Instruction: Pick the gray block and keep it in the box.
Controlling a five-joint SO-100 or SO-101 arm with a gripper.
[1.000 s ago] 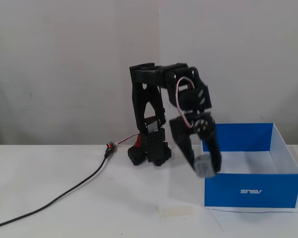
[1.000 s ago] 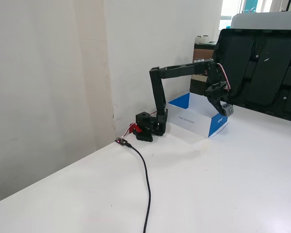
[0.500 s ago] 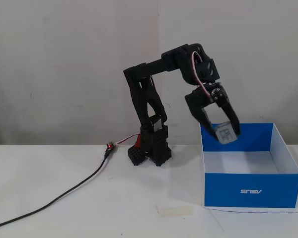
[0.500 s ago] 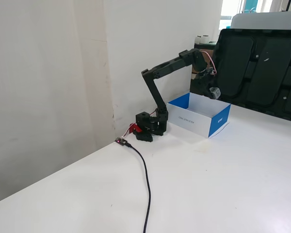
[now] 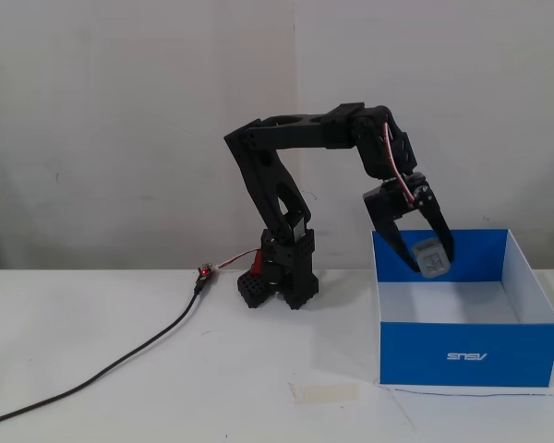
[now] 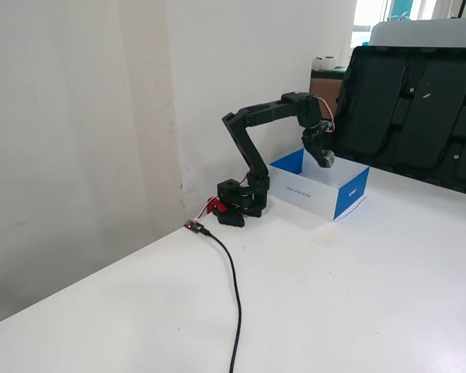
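Note:
The gray block (image 5: 432,259) hangs between the black fingers of my gripper (image 5: 432,260), which is shut on it. It hovers over the open blue box (image 5: 471,355), above the left part of the white floor and seen against the back wall, below its rim. In the other fixed view the gripper (image 6: 325,160) points down over the box (image 6: 351,196) with the gray block (image 6: 327,160) at its tip. The block touches neither the floor nor the walls.
The arm's base (image 5: 282,277) stands left of the box, beside a red connector and a black cable (image 5: 120,360) running to the front left. A pale strip of tape (image 5: 325,392) lies ahead of the box. A big black panel (image 6: 419,116) leans behind the box.
The arm carried the block from near the box's left front corner across over the box. It now holds it a little lower, over the box's inside.

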